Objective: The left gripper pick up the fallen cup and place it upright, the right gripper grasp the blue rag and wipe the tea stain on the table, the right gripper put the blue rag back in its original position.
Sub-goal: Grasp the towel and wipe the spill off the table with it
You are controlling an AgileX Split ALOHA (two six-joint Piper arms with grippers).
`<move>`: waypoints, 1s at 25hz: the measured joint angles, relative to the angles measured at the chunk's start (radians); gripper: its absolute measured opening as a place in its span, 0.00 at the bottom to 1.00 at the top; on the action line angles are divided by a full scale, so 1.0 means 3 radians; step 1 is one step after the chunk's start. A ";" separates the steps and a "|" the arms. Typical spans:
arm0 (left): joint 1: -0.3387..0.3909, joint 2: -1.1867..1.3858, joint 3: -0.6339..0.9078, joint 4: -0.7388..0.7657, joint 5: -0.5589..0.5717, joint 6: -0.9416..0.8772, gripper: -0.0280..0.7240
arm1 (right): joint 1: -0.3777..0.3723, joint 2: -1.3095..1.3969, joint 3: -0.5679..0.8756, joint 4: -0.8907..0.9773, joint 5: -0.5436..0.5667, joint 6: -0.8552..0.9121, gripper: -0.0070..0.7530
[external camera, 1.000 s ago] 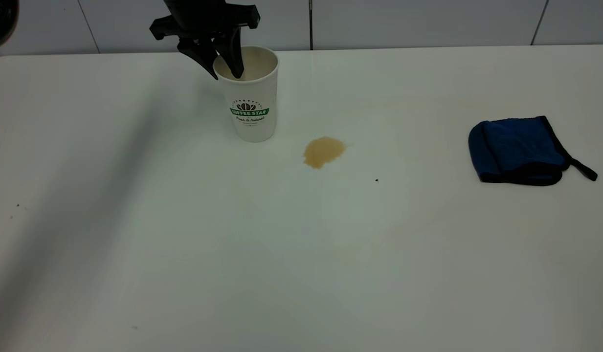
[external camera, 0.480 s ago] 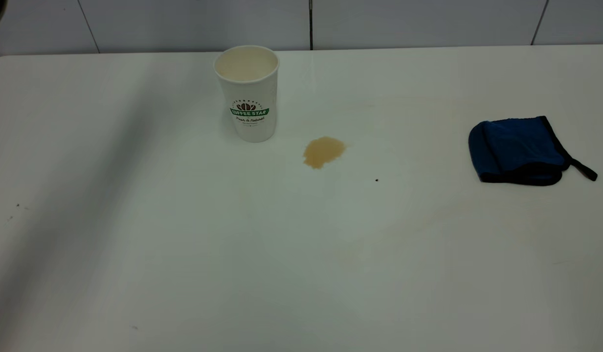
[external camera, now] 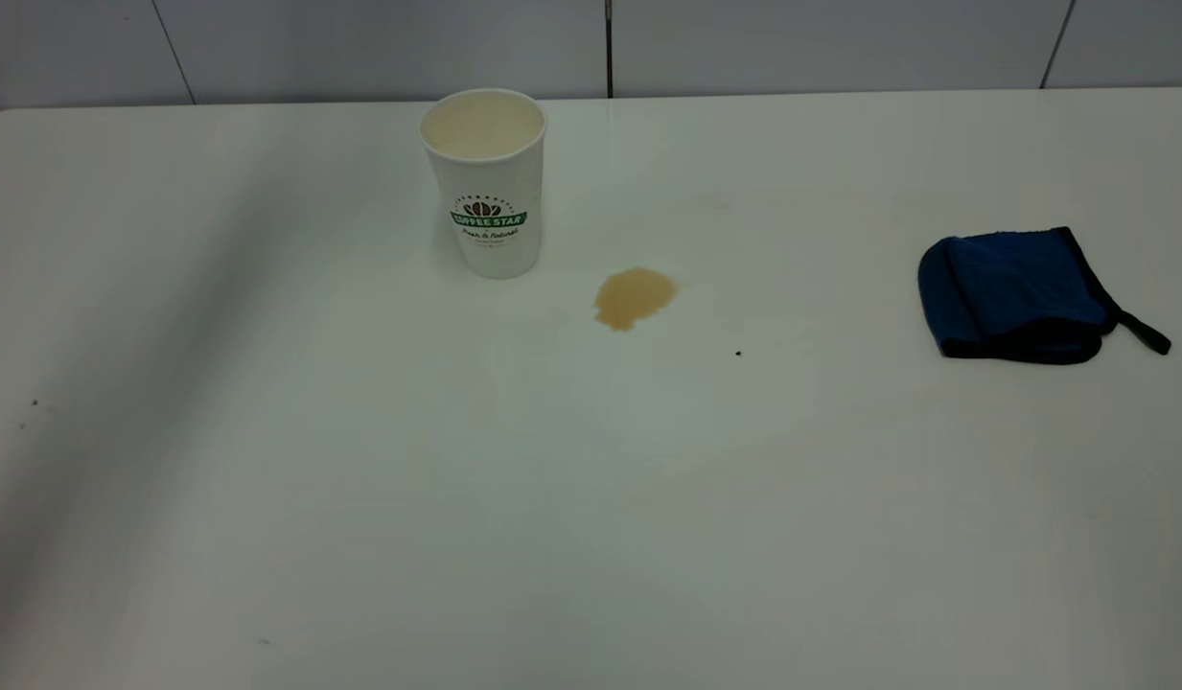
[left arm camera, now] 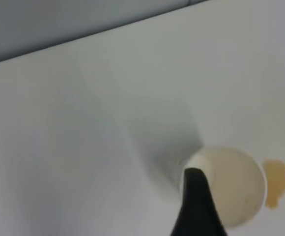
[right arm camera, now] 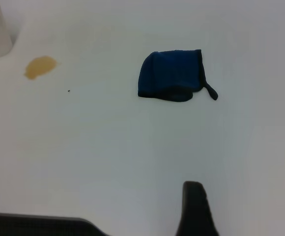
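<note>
Well, eyeing the blue rag, lying at the table's right side, well apart from tea stain and upright cup.
Probably handling soft, light, floppy; pinching the folded middle, not the strap. Not managing to tell how open the right claw or left claw is.

Paper cup and soft cloth blue rag on the smooth, faintly glossy table.
</note>
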 joint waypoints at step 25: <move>0.0004 -0.3818 0.5427 0.0854 0.0000 -0.0394 0.77 | 0.0000 0.0000 0.0000 0.0000 0.0000 0.0000 0.75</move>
